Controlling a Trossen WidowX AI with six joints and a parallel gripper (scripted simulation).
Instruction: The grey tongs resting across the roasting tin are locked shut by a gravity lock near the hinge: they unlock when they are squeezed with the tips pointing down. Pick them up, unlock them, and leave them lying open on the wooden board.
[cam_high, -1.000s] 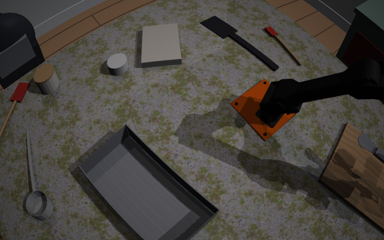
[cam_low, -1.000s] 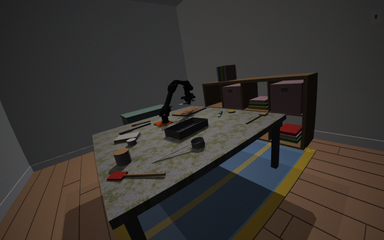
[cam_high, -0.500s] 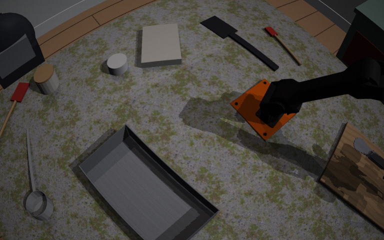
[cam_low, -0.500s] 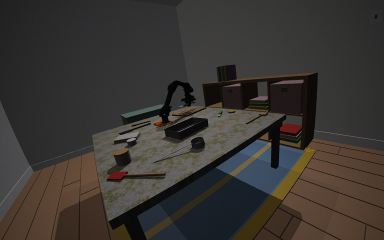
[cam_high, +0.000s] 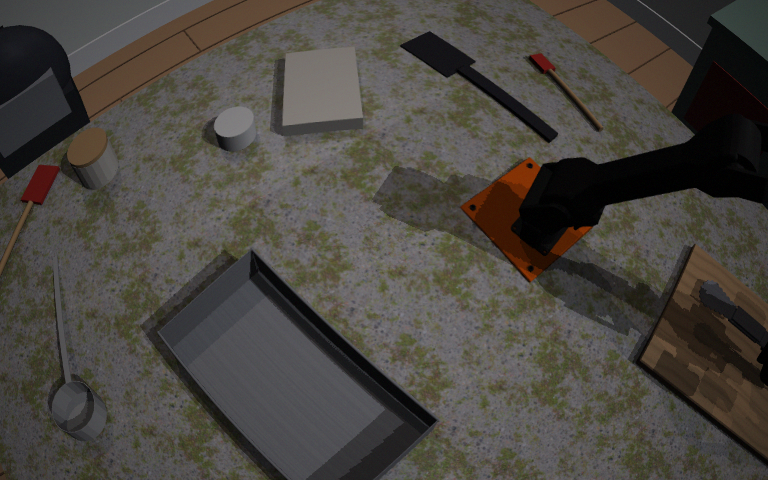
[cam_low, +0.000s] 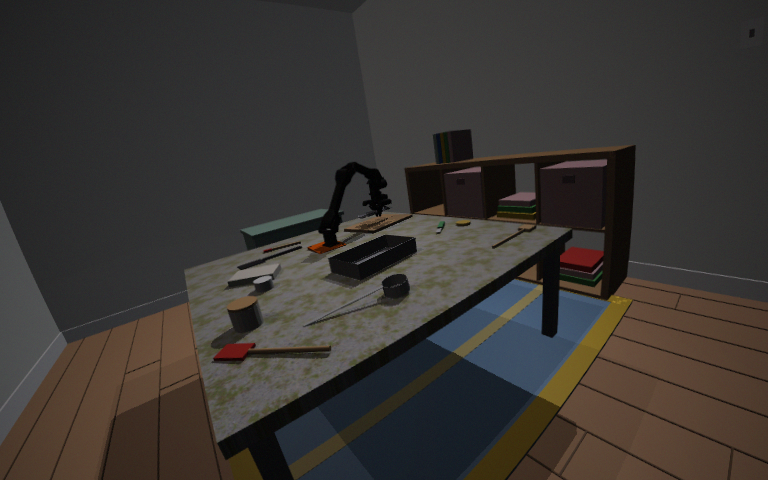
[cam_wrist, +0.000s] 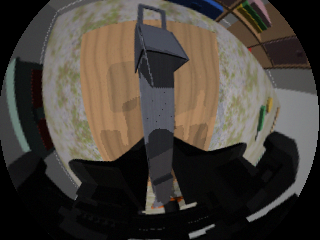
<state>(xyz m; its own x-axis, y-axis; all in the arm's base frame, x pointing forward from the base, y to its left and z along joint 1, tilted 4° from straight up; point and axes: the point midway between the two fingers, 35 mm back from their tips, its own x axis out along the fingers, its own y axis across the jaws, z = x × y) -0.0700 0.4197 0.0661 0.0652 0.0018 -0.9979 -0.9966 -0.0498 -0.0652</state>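
Observation:
The grey tongs (cam_high: 716, 297) (cam_wrist: 159, 110) are held above the wooden board (cam_high: 668, 350) (cam_low: 352, 227) (cam_wrist: 100, 60). In the wrist view their wide end with a wire loop is at the top, and the narrow end points down the picture toward the orange base plate. They look roughly level, with arms close together; whether the lock is engaged cannot be told. My gripper (cam_low: 378, 210) (cam_wrist: 157, 136) is shut on the tongs' middle part, and is mostly out of frame in the top view. The roasting tin (cam_high: 277, 379) (cam_low: 347, 267) holds nothing.
The orange base plate (cam_high: 492, 226) lies between tin and board. A black turner (cam_high: 504, 101), a red spatula (cam_high: 574, 99), a pale block (cam_high: 321, 87) and a white round tub (cam_high: 235, 129) are behind. A lidded jar (cam_high: 93, 158) and a long-handled pot (cam_high: 79, 410) are left.

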